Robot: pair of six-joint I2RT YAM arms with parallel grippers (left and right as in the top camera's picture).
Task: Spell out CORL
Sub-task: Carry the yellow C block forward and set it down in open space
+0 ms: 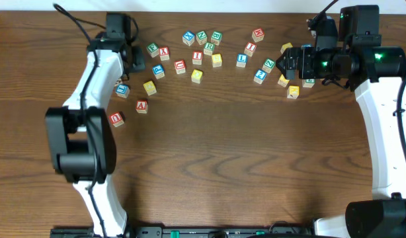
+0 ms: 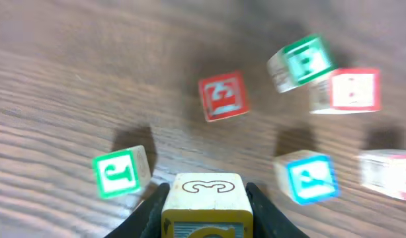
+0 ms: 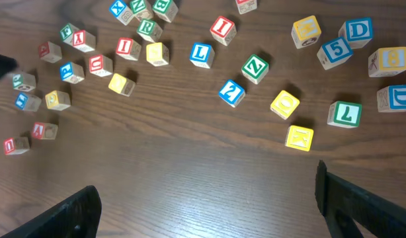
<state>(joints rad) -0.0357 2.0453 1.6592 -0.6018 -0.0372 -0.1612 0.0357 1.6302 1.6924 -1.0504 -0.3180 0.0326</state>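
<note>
Left gripper (image 2: 205,193): clamped on a cube, one finger on each side face.
Held cube (image 2: 204,206): bare-wood face towards the left wrist camera, with an outlined glyph like a 3 lying on its side; a yellow edge shows below it. Cannot tell which letter it carries.
Left wrist only: this grip. From overhead the gripper hides the cube, at the far left of the table (image 1: 243,158).
Right gripper (image 3: 205,184): fingers spread wide, nothing between them, over bare wood nearer than the scatter.
Right wrist: letters large enough to read.
L cube (image 3: 201,54): white letter on a blue face, far centre, just right of a yellow cube. The letter stands nearly upright in this view, leaning a little.
R cube (image 3: 146,28): green letter, far, left of the L cube, among green and blue neighbours. The letter is tipped slightly.
Yellow cubes (image 3: 284,104): several across the spread, two close together at the right. Some of their letters can be read.
Long axis: none, all are cubes lying flat.
</note>
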